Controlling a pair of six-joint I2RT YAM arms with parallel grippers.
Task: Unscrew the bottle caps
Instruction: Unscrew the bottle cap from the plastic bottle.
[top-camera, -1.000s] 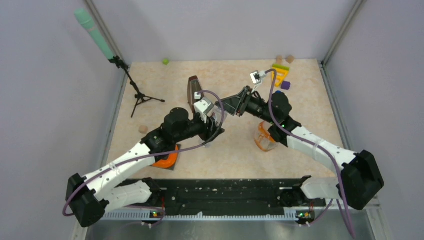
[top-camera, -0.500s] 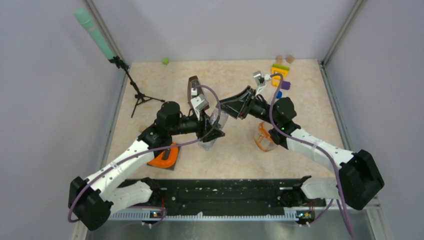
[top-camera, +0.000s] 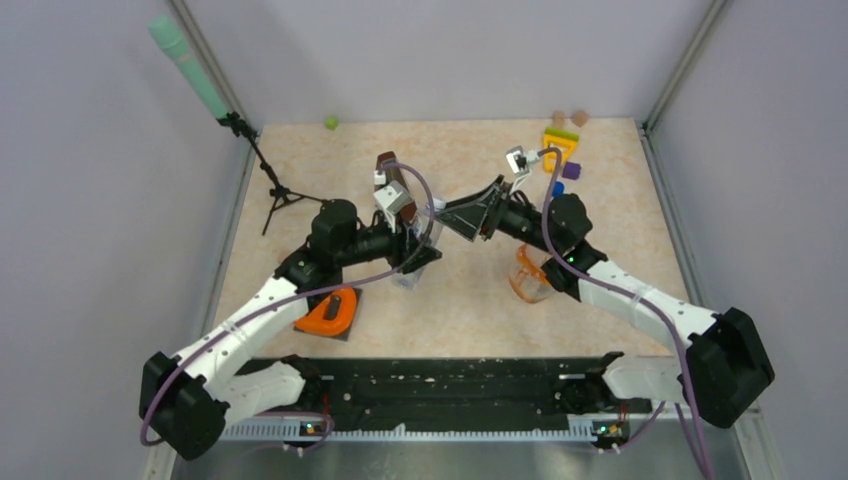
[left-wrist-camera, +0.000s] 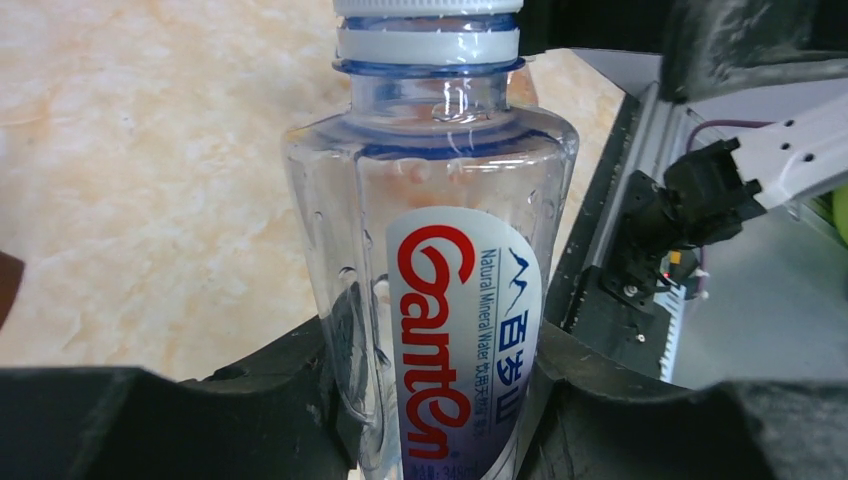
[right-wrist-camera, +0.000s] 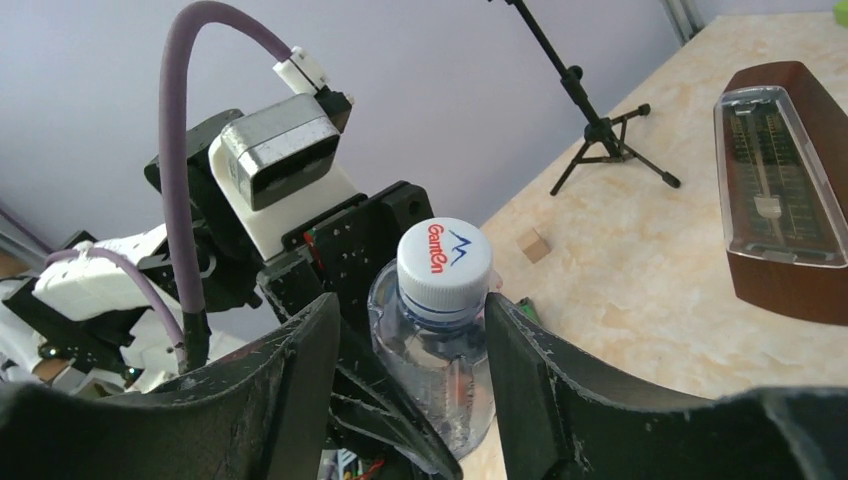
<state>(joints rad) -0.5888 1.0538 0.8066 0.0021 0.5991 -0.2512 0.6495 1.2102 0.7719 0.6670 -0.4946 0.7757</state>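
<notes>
bottle work at mid-table: the left gripper (left-wrist-camera: 445, 385) is clamped on the lower body of a clear ganten water bottle (left-wrist-camera: 455, 250), a finger pressing in on each side of the label; the bottle's white cap (right-wrist-camera: 445, 262) sits screwed on the neck, logo facing the right wrist camera; the right gripper (right-wrist-camera: 412, 315) straddles that cap with its jaws apart, one finger at the cap's rim, the other clear of it with a gap showing; the bottle's long axis runs from the left arm's hold towards the right wrist, so the cap lies straight ahead between the right fingers, and the right arm is the nearer one to it; whether the base rests on the table (top-camera: 300, 160) cannot be told; the next move, by this reading, calls for the right jaws to close squarely on the cap and twist about that axis while the left hold resists; a slim, smooth body may spin in that hold; an orange-tinted bottle (top-camera: 527, 272) waits beside the right arm, a brown metronome (right-wrist-camera: 780, 190) beyond.
</notes>
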